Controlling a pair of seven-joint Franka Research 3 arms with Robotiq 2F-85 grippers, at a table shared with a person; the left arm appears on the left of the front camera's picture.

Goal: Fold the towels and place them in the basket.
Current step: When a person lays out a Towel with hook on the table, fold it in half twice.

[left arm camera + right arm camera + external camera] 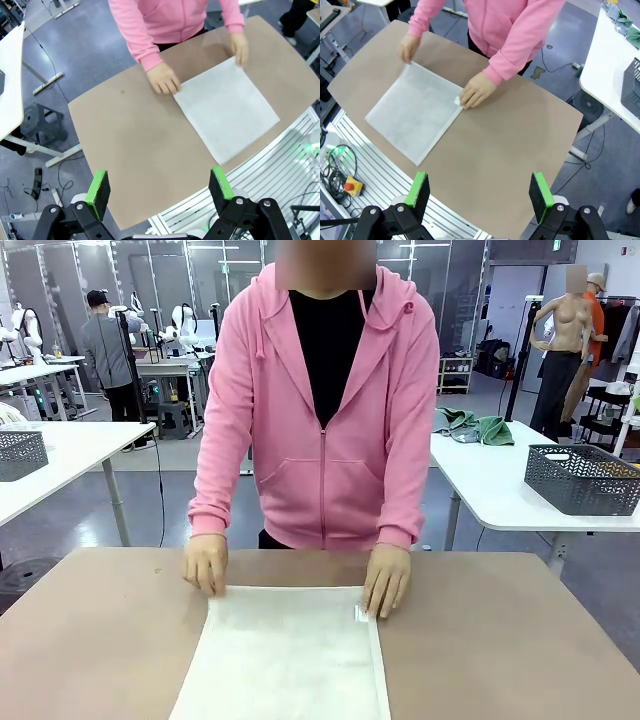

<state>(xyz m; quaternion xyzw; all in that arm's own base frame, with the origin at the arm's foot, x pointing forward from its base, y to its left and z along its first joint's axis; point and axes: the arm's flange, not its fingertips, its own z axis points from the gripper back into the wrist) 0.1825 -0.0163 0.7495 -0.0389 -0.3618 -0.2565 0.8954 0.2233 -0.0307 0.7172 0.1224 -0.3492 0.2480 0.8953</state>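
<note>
Towel, off-white [285,655], lies spread flat on the brown table [500,640], well apart from both grippers. The left gripper [159,184] hangs high above the table's near edge, its green pads spread wide and empty. The right gripper [479,187] hangs the same way, jaws wide. Beyond them a person presses the towel's far corners, one hand [387,580] on each. Farther back a white side table [490,490] carries a dark mesh basket [582,478], possibly the task's, and crumpled green cloths [470,426].
</note>
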